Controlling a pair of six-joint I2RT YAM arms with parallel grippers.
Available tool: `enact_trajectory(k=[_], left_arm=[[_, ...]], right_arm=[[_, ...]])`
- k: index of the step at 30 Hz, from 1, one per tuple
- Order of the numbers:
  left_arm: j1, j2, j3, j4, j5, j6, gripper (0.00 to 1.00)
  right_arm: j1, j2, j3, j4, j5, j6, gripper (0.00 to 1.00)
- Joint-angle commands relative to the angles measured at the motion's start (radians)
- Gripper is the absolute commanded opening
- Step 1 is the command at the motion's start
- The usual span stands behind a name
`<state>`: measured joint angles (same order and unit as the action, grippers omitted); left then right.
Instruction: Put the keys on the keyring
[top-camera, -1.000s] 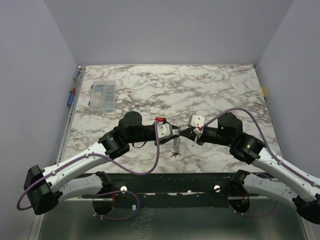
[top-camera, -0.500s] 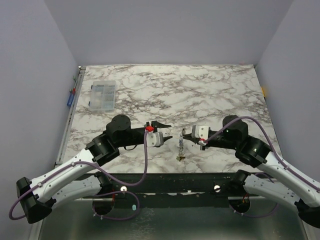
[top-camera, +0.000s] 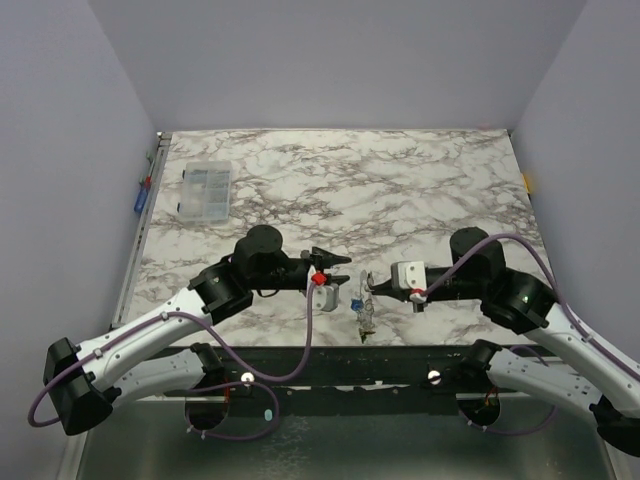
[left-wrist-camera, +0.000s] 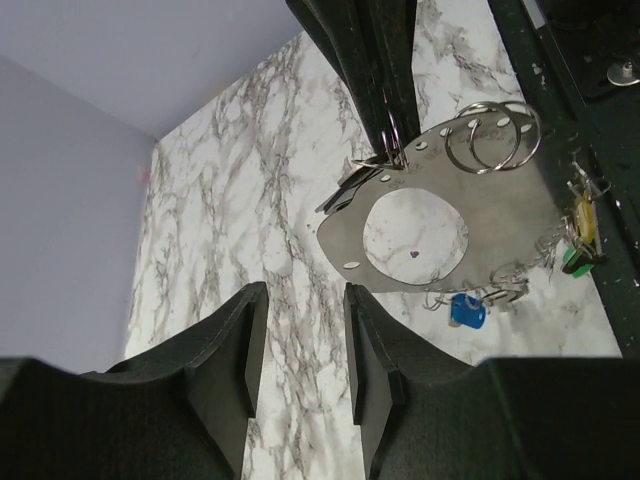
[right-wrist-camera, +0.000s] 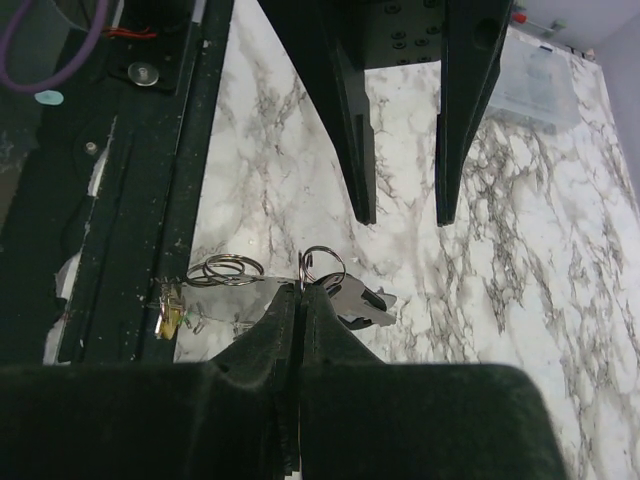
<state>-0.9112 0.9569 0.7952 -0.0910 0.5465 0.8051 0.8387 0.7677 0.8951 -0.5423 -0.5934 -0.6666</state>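
My right gripper (top-camera: 366, 284) is shut on the top edge of the keyring (left-wrist-camera: 500, 215), a flat silvery oval plate with a large hole. The keyring hangs below the right gripper near the table's front edge (top-camera: 365, 318). A blue-headed key (left-wrist-camera: 465, 310), a yellow and green key (left-wrist-camera: 580, 228) and plain metal keys (left-wrist-camera: 345, 192) hang from its rim. Two split rings (left-wrist-camera: 495, 135) are also on it. My left gripper (top-camera: 345, 272) is open and empty, just left of the keyring and apart from it. In the right wrist view the shut jaws (right-wrist-camera: 301, 290) pinch the keyring beside the metal keys (right-wrist-camera: 365, 298).
A clear plastic compartment box (top-camera: 203, 190) sits at the far left of the marble table (top-camera: 400, 180); it also shows in the right wrist view (right-wrist-camera: 540, 85). The black front rail (top-camera: 330, 365) runs just below the keyring. Purple cables loop along both arms.
The right gripper has carried the keyring to the right and toward the near edge. The left gripper drew back left from the keyring, open, then came back right toward it.
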Motion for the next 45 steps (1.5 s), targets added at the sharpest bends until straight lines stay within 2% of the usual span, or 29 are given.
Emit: enact_trajectory(k=[1,8,24,30,39,45], left_arm=[[-0.014,-0.002,0.050,-0.009,0.088,0.152,0.44],[-0.083,0.009,0.051,-0.038,0.075,0.275,0.52],[-0.205,0.033,0.061,-0.120,-0.038,0.442,0.50],[-0.226,0.046,0.058,-0.118,-0.055,0.465,0.42],[-0.238,0.054,0.059,-0.119,-0.105,0.497,0.14],[-0.245,0.048,0.062,-0.119,-0.130,0.502,0.02]], right_arm=[[0.007,-0.022,0.040,-0.064,-0.060,-0.008,0.01],[0.007,0.001,0.048,-0.085,-0.107,0.004,0.01],[0.007,0.039,0.084,-0.068,-0.117,0.019,0.01],[0.007,0.039,0.083,-0.050,-0.113,0.031,0.01],[0.007,0.029,0.073,-0.036,-0.104,0.037,0.01],[0.007,0.018,0.064,-0.004,-0.093,0.050,0.01]])
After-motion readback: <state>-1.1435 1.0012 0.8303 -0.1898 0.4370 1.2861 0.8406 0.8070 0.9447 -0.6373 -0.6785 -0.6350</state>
